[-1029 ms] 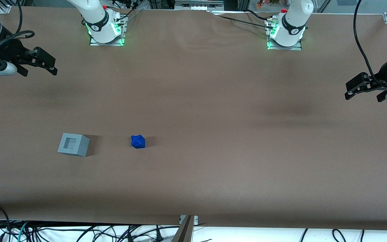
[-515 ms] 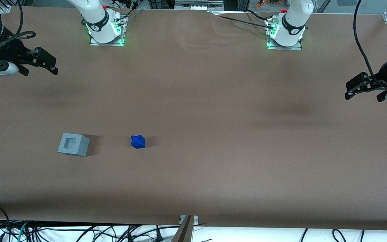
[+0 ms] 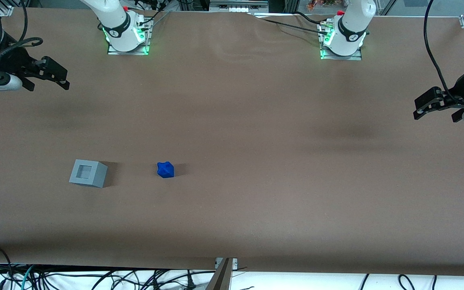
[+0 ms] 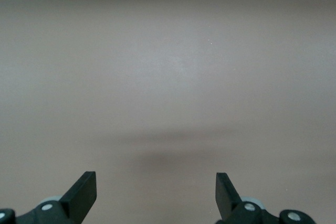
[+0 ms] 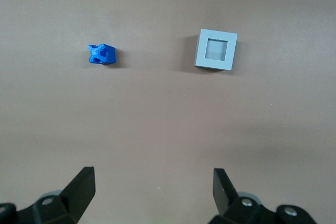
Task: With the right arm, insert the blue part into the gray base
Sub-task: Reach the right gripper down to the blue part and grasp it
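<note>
A brown mat (image 3: 232, 121) covered the whole table, matte under soft, even light, with faint ripples farther from the camera than the gripper (image 3: 63, 79), which hung spread-fingered at the working arm's end. Nearer the camera, black cables (image 3: 95, 278) tangled on a white floor.

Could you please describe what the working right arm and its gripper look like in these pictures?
The right arm is glossy white with a black ring, rising from a metal base plate lit green. Its wrist is a shiny silver cylinder trailing black cables, and the gripper is matte black with two open, angular fingers, hanging above the table's working-arm end, nearer the front camera than the gray base.
</note>
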You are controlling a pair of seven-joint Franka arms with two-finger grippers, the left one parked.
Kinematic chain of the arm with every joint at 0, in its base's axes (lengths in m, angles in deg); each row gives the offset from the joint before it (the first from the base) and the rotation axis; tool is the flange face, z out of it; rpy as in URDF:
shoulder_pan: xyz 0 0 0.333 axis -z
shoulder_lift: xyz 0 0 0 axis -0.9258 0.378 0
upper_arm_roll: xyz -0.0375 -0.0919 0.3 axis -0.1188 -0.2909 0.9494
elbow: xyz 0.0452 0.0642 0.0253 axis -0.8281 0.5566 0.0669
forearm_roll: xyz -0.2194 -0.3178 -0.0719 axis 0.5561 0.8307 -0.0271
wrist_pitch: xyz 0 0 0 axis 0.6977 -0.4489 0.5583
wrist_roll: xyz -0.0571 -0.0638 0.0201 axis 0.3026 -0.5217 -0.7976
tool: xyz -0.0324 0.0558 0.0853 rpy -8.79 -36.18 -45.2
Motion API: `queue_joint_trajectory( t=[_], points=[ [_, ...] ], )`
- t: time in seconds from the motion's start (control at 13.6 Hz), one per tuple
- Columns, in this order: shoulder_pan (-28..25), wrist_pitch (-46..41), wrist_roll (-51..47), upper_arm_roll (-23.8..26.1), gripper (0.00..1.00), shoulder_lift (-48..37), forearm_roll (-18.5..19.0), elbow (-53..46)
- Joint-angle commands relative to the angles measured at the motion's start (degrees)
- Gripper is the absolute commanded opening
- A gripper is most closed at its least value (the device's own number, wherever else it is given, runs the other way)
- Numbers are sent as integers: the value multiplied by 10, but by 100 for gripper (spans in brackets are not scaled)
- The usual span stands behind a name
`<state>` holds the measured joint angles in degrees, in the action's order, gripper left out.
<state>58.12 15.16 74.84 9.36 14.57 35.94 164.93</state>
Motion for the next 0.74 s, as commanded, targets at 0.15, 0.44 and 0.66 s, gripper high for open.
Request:
queue_joint_trajectory(
  t=[0.15, 0.44, 0.66],
  points=[
    [-6, 112, -89, 47, 99, 84, -3, 21],
    [-48, 266, -191, 65, 99, 229, -2, 19],
    [-74, 363, -244, 66, 99, 312, -2, 17]
  ],
)
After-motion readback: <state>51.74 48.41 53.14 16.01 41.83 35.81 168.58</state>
